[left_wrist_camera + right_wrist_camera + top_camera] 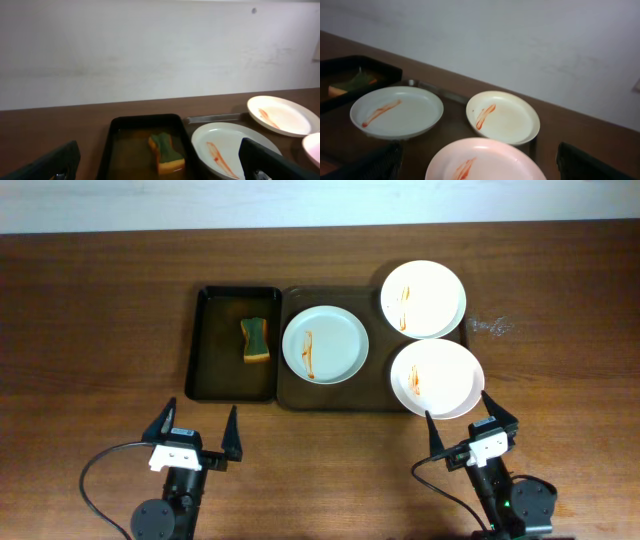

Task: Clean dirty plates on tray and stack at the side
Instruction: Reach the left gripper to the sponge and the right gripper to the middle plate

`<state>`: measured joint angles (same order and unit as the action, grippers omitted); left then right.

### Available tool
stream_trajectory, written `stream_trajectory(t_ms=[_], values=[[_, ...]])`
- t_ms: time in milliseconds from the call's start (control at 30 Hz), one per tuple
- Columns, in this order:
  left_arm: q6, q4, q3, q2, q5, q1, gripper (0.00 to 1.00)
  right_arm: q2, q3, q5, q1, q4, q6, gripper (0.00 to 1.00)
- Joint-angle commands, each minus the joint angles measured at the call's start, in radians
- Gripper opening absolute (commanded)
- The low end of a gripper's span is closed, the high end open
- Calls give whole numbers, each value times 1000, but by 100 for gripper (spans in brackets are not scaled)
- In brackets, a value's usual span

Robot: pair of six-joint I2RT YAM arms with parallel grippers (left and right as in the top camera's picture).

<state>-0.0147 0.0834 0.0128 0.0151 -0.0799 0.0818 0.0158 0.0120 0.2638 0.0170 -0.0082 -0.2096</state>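
**Plates, three, white, round, shallow.** All lie on the tray, and each bears thin orange-red sauce streaks.
- Left plate [325, 345]: at the tray's 9 o'clock end, fully inside the rim.
- Far plate [422, 299]: at the tray's 1 o'clock corner, overhanging the far rim.
- Near plate [437, 378]: at the tray's 4 o'clock corner, its edge over the rim. It lies just beside the far plate; whether the two touch cannot be told.

**Tray** [375, 388]: dark brown-grey, rectangular, set slightly toward 2 o'clock from the table's centre.

**Black tray** [215, 370]: narrower, against the brown tray's 9 o'clock side.

**Sponge** [256, 340]: yellow and green, lying in the black tray, right of its middle.

**Left gripper** [202, 412]: at 7 o'clock in the overhead view, fingers spread wide and holding nothing. It sits over bare table, short of the black tray.

**Right gripper** [458, 408]: at 5 o'clock, fingers spread wide and holding nothing. Its tips are at the near plate's 6 o'clock edge.

**Table** [100, 300]: brown wood grain, with a whitish smudge [490, 326] at 3 o'clock of the far plate.
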Motion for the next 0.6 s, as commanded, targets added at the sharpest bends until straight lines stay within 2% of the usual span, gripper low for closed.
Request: stream_trajectory(t_ms=[0, 100, 200, 233, 300, 400, 467, 567], values=[[7, 14, 24, 56, -55, -6, 100, -3, 26, -4, 9, 20, 5, 98], [8, 37, 109, 169, -54, -6, 100, -3, 89, 14, 9, 12, 4, 98], [8, 35, 358, 455, -37, -6, 100, 49, 208, 28, 9, -11, 4, 98], [8, 35, 394, 495, -43, -6, 100, 71, 232, 43, 9, -13, 4, 98], [8, 0, 558, 654, -117, -6, 100, 160, 315, 74, 9, -23, 4, 98], [8, -166, 810, 861, -153, -6, 100, 375, 508, 130, 9, -147, 4, 98], [8, -301, 985, 991, -153, -6, 100, 577, 703, 172, 9, -296, 4, 98], [8, -424, 1157, 1137, -164, -6, 100, 834, 968, 228, 9, -496, 4, 98]])
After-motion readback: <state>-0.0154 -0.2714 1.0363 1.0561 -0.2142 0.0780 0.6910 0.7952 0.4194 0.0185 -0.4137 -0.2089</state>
